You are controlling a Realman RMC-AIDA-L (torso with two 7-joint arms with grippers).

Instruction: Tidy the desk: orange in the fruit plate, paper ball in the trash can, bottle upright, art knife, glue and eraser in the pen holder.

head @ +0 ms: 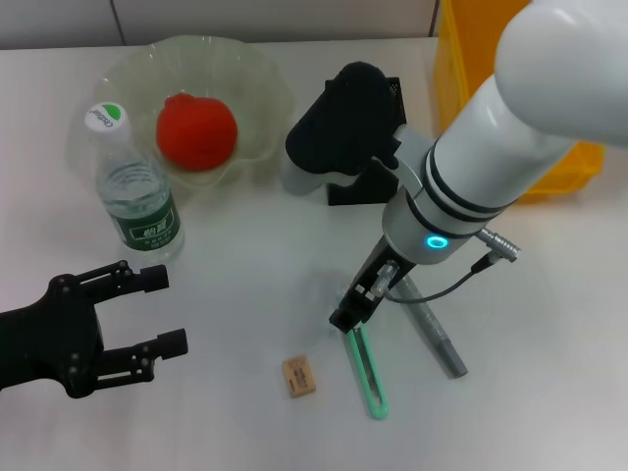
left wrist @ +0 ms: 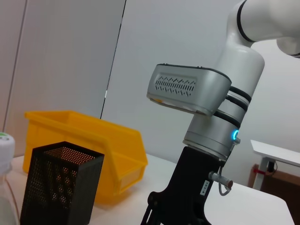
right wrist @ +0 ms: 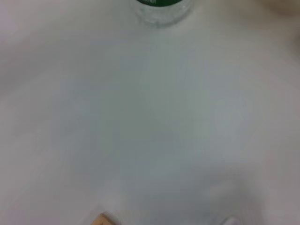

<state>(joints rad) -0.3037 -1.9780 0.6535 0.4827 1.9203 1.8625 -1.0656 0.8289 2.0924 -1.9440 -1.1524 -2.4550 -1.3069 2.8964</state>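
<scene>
While the right gripper hung low over the smooth white desk, its black fingers sat at the upper end of the art knife, a slim green strip lying flat; whether they were clamped on it or merely touching could not be told from the head view. The knife's long axis ran from about eleven o'clock to five o'clock, its rounded far end pointing toward the near edge of the desk. Just beside it, at three o'clock, lay a grey cylindrical stick, probably the glue, slanting the same way. The eraser, a small tan block, lay at nine o'clock from the knife, apart from it.

The left gripper hovered near the desk's seven o'clock corner, its black fingers spread apart and holding nothing.

The clear plastic bottle with a green label stood upright at ten o'clock. Beside it the translucent, wavy-rimmed fruit plate held the round orange. The black perforated-mesh pen holder, square in section, stood at twelve o'clock, with a glossy yellow bin behind it.
</scene>
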